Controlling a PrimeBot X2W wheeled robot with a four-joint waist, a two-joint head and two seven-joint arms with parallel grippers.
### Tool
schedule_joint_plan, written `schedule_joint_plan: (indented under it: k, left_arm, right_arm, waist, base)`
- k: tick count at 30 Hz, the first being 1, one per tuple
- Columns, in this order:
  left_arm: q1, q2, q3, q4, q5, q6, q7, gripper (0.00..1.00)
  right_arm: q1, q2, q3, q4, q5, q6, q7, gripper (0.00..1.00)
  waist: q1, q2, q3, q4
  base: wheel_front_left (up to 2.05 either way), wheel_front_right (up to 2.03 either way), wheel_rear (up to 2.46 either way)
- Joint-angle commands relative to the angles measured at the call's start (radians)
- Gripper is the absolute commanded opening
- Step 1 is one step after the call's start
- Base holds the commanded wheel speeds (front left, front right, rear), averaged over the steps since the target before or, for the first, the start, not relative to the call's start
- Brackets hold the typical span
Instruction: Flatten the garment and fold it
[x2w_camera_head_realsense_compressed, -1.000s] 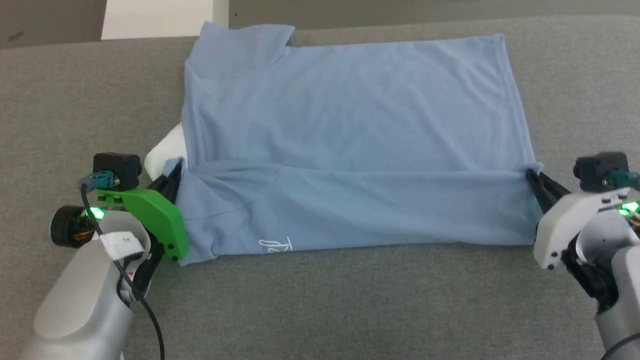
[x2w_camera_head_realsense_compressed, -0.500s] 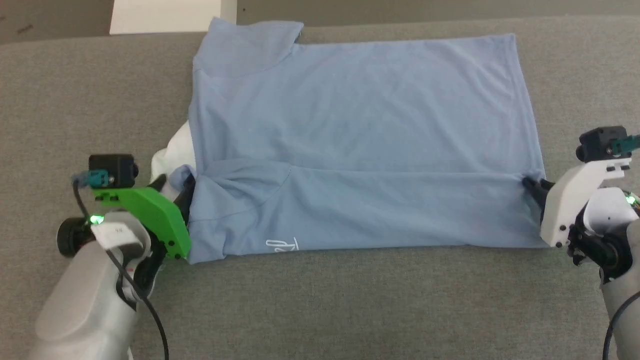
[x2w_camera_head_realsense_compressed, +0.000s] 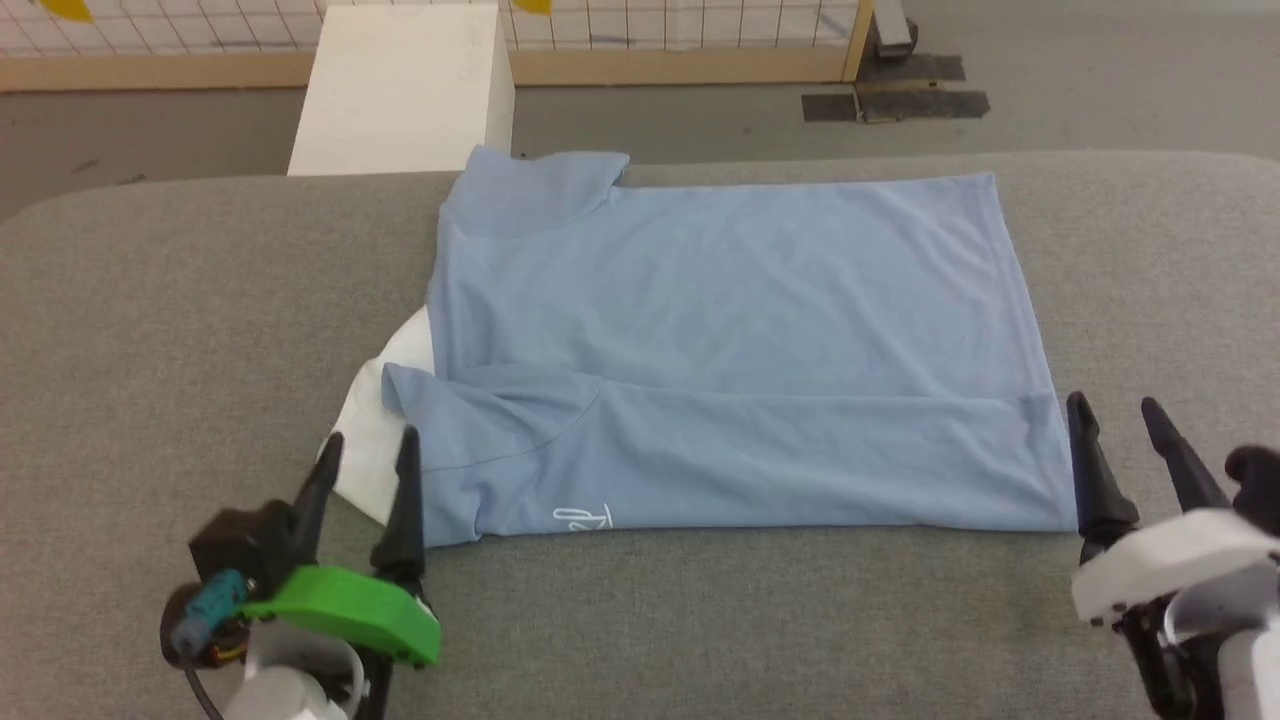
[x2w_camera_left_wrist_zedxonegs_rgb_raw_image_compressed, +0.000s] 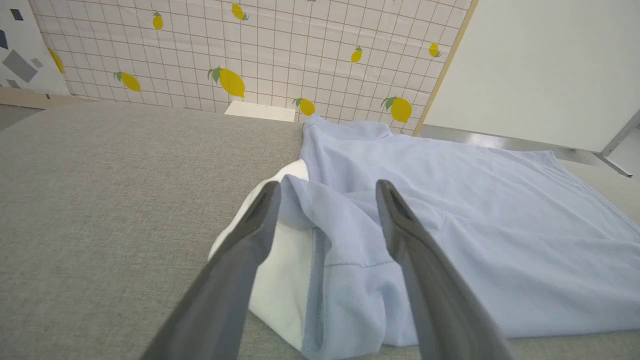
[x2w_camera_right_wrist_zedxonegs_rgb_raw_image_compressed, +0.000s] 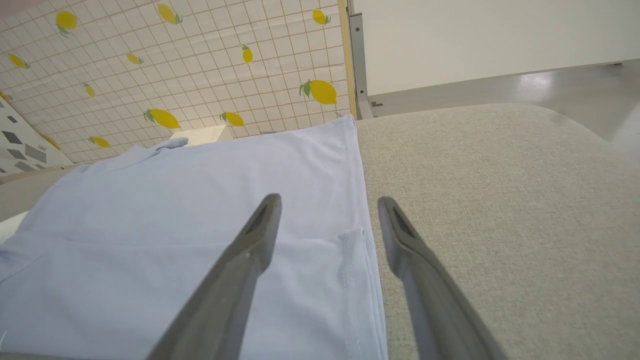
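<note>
Grey fabric surface w/ blue garment lying partly folded.

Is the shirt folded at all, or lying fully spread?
Partly folded: the garment has its near strip turned over onto the body, its edge running side to side; the rest lies flat.

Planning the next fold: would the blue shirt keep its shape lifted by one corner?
Probably not: the shirt lies limp and softly creased, so likely sags. Its folded strip may fall open. Pushed, it probably bunches on the grey surface.

The right gripper, fingers spread, frames the garment hem on grey upholstery.
</note>
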Motion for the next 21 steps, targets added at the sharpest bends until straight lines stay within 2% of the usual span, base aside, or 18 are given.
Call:
schedule_joint_plan:
  k: [1,5,8,12,17,21]
  left_arm:
    - [0.028,-0.003,-0.007,-0.006,0.013,-0.005,-0.008,1.0]
    - [0.055,-0.009,-0.023,0.037,0.016,-0.005,-0.01,1.0]
    - [0.047,-0.025,-0.026,0.083,0.017,0.015,0.001,1.0]
    - [0.016,-0.055,-0.018,0.146,0.002,0.071,0.06,1.0]
    - [-0.036,-0.086,0.032,0.227,-0.037,0.18,0.159,1.0]
    - [-0.06,-0.091,0.044,0.277,-0.073,0.225,0.273,1.0]
  right_arm:
    - [0.026,0.016,-0.004,-0.018,-0.017,-0.002,-0.037,1.0]
    - [0.071,0.047,-0.008,-0.043,-0.053,-0.002,-0.116,1.0]
    - [0.086,0.058,-0.001,-0.047,-0.069,-0.002,-0.147,1.0]
    - [0.097,0.066,0.017,-0.056,-0.08,-0.002,-0.158,1.0]
    - [0.077,0.07,0.045,-0.047,-0.084,-0.002,-0.164,1.0]
    - [0.067,0.071,0.066,-0.034,-0.087,-0.002,-0.166,1.0]
  waist:
    - [0.0,0.0,-0.013,-0.005]
    - [0.0,0.0,-0.021,-0.017]
    - [0.0,0.0,-0.019,-0.027]
    - [0.0,0.0,-0.014,-0.044]
    - [0.0,0.0,-0.003,-0.074]
    - [0.0,0.0,0.001,-0.097]
  base:
    - [0.0,0.0,0.0]
    - [0.0,0.0,0.0]
    - [0.0,0.0,0.0]
    - [0.0,0.0,0.0]
    - [0.0,0.0,0.0]
    - [0.0,0.0,0.0]
